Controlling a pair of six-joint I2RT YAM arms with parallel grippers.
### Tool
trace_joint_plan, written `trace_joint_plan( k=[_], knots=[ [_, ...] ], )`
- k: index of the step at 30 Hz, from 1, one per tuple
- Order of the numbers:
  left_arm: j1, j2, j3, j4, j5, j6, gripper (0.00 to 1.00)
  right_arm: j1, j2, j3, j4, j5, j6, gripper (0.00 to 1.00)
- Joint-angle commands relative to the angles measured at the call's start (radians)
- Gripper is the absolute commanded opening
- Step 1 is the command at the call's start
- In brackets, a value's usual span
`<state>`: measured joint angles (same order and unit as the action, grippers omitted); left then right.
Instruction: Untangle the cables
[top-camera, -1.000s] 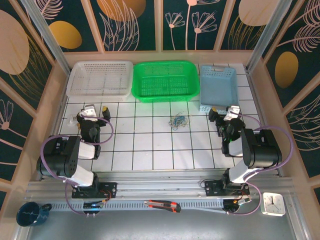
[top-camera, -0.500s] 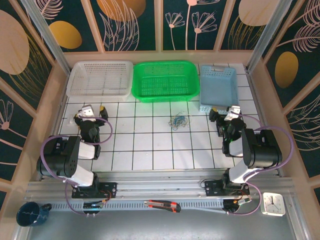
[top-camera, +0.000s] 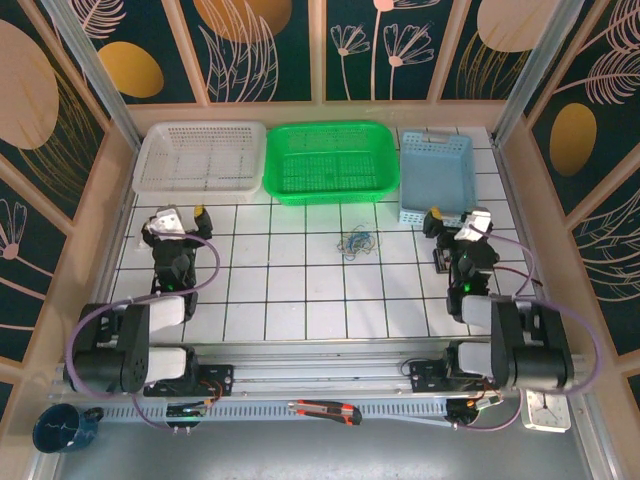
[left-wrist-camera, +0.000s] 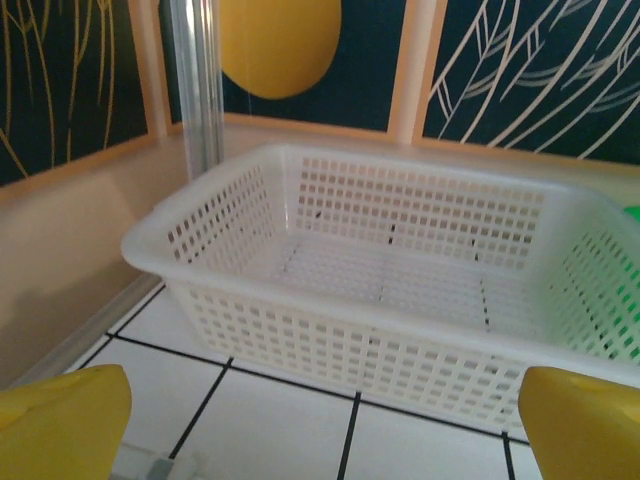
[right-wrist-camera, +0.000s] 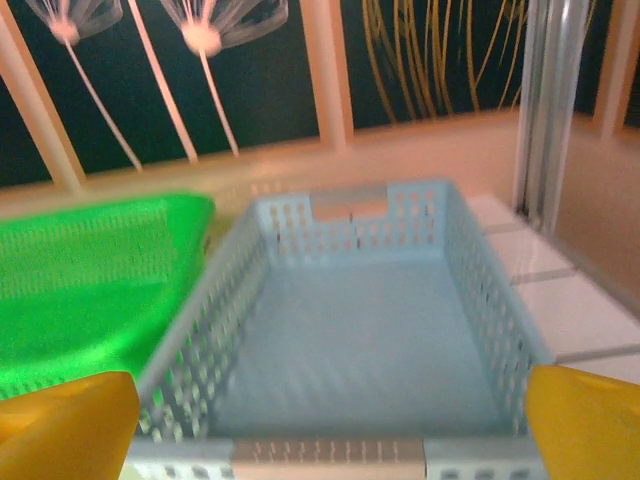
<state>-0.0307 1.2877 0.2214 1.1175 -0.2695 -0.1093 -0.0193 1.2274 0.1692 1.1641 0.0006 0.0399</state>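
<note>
Cables lie on table, just before middle basket. Left gripper and right gripper flank them, well apart

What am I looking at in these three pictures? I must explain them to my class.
Two robot arms are bolted at the near edge of a tiled table. One picture looks down from above and behind; the other two come from a camera on each wrist, yellow fingertips in the bottom corners. The left claw faces a white basket, the right claw a blue basket; a green basket stands between them. A small tangle of thin cables lies on the tiles between the arms. Both claws are open, holding nothing.
</note>
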Motion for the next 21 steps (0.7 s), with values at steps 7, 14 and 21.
trace_joint_plan(
  k=[7, 14, 21],
  knots=[
    [0.006, -0.217, 0.123, -0.333, 0.051, -0.144, 0.99, -0.007, -0.328, 0.255, -0.722, 0.211, 0.430, 0.99],
    [0.006, -0.376, 0.227, -0.555, 0.273, -0.301, 0.99, 0.012, -0.234, 0.471, -1.045, -0.005, 0.513, 0.99],
    [-0.006, -0.443, 0.277, -0.677, 0.427, -0.450, 0.99, 0.303, -0.161, 0.497, -1.089, -0.052, 0.442, 0.99]
  ],
)
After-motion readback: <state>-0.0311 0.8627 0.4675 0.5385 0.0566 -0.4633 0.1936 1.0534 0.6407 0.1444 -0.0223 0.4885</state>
